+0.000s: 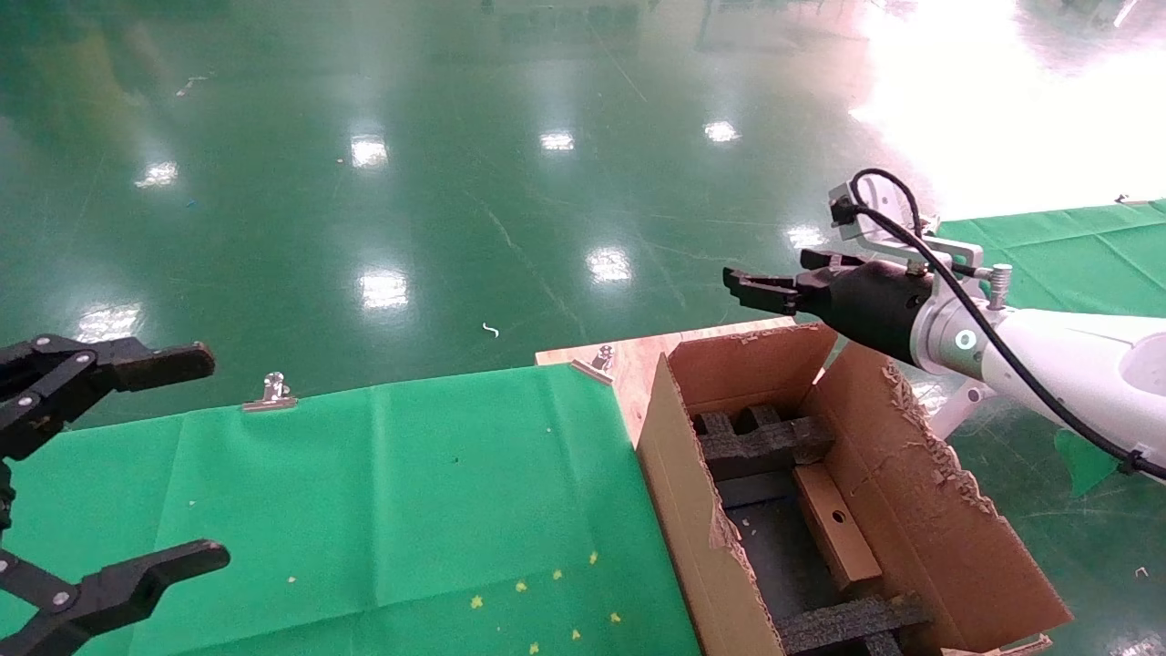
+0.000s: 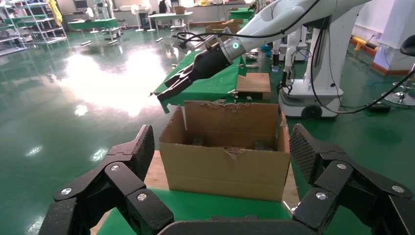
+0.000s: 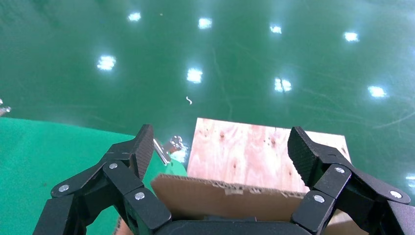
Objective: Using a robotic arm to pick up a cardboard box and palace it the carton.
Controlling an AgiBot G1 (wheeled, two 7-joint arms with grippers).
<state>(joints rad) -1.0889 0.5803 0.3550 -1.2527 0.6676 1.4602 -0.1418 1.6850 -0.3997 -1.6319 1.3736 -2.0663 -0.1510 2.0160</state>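
The small cardboard box (image 1: 836, 527) with a round hole lies inside the large carton (image 1: 679, 492), between black foam inserts (image 1: 761, 442). My right gripper (image 1: 751, 287), on the white arm with the teal ring (image 1: 966, 341), is open and empty, held above the carton's far edge. In the right wrist view the gripper (image 3: 222, 147) is over the carton's torn flap (image 3: 225, 198). My left gripper (image 1: 205, 456) is open and empty over the green cloth at the far left. The left wrist view shows the gripper (image 2: 222, 147) facing the carton (image 2: 225, 169), with the right gripper (image 2: 166, 93) beyond.
The carton stands on a plywood board (image 1: 638, 360) at the right end of the green-clothed table (image 1: 364, 510). Binder clips (image 1: 271, 394) hold the cloth's far edge. A second green table (image 1: 1075, 246) lies behind on the right. A white robot base (image 2: 318, 93) stands past the carton.
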